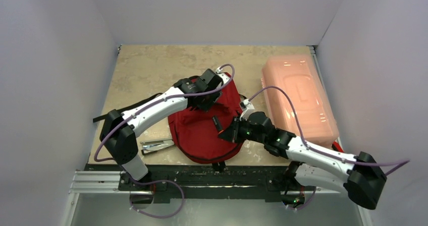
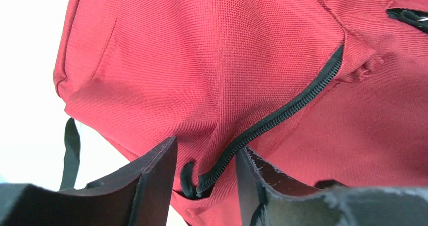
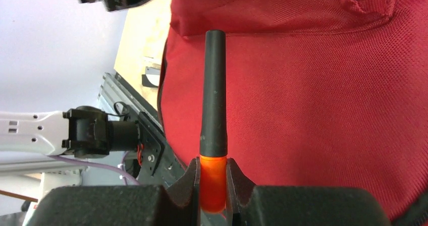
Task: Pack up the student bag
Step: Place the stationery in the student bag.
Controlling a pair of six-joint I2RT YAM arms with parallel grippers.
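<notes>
Robot lab cell: plain white walls (image 1: 50, 59), tabletop (image 1: 151, 69), aluminium mounting rail (image 1: 96, 181).

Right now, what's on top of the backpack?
On the backpack, the left jaws straddle the black zipper; the right jaws hold a black-capped orange marker over its front. The arms hide some fabric; its inside is not visible.

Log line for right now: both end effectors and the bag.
left end effector: open, astride bag zipper | right end effector: shut on marker, over bag | marker not yet in bag
</notes>
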